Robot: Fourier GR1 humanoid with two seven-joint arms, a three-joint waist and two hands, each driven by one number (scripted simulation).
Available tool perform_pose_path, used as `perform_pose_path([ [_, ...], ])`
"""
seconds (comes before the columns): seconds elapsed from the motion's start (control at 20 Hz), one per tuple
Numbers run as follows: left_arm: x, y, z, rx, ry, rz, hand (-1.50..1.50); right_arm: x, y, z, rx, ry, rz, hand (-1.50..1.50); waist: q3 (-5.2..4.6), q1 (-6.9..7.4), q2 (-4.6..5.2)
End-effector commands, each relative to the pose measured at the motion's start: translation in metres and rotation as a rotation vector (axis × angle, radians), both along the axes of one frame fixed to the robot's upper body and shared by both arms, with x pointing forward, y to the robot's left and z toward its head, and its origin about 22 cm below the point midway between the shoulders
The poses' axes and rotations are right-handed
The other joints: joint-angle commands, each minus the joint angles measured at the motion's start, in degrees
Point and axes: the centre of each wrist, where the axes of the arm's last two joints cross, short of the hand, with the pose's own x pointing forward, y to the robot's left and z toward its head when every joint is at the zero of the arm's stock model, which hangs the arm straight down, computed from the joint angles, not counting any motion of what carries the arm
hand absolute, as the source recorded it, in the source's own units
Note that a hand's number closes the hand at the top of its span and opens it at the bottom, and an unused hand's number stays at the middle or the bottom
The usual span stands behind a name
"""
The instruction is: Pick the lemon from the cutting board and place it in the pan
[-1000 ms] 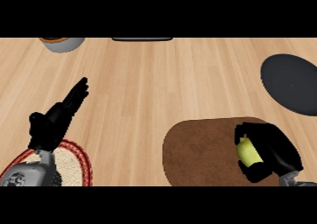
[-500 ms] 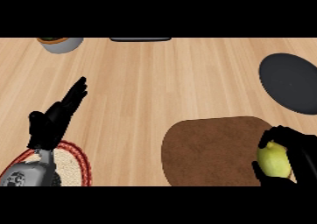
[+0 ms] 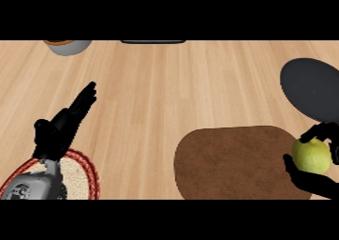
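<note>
Head view: right hand (image 3: 316, 183) is curled round the lemon (image 3: 311, 156), fingers over its top, at the right edge of the brown cutting board (image 3: 227, 161). Dark pan (image 3: 316, 89) lies just beyond, apart from the lemon. Left hand (image 3: 60, 131) rests open, fingers straight, at the table's (image 3: 172, 84) left, beside a red-rimmed plate (image 3: 86, 171).

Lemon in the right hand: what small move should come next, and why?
Probably carry the lemon forward toward the pan: the right hand curls round it at the cutting board's right edge, with the pan just beyond.
</note>
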Motion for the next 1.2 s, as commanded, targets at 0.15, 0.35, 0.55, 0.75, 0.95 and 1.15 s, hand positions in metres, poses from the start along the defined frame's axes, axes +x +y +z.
perform_pose_path([
  [0.15,0.013,0.000,0.003,-0.008,0.001,-0.015,0.00,0.047,-0.059,-0.010,0.183,-0.054,-0.053,1.50,0.03,0.24,0.13],
  [0.35,0.011,0.002,-0.001,0.006,0.002,-0.006,0.00,0.089,-0.067,-0.025,0.110,-0.038,-0.074,1.50,0.01,0.63,0.20],
  [0.55,0.004,-0.014,-0.001,-0.004,0.002,-0.033,0.00,0.120,-0.115,-0.021,0.084,-0.078,-0.175,1.50,0.07,1.50,0.43],
  [0.75,-0.002,-0.011,-0.001,-0.002,-0.009,-0.021,0.00,0.135,-0.130,-0.057,0.062,-0.096,-0.180,1.50,0.08,1.36,0.37],
  [0.95,0.007,-0.001,-0.002,-0.007,-0.015,-0.031,0.00,0.154,-0.139,-0.069,0.035,-0.104,-0.176,1.50,0.09,1.73,0.58],
  [1.15,0.008,-0.018,0.007,-0.011,-0.020,-0.047,0.00,0.155,-0.175,-0.056,0.067,-0.106,-0.204,1.50,0.19,2.42,0.91],
])
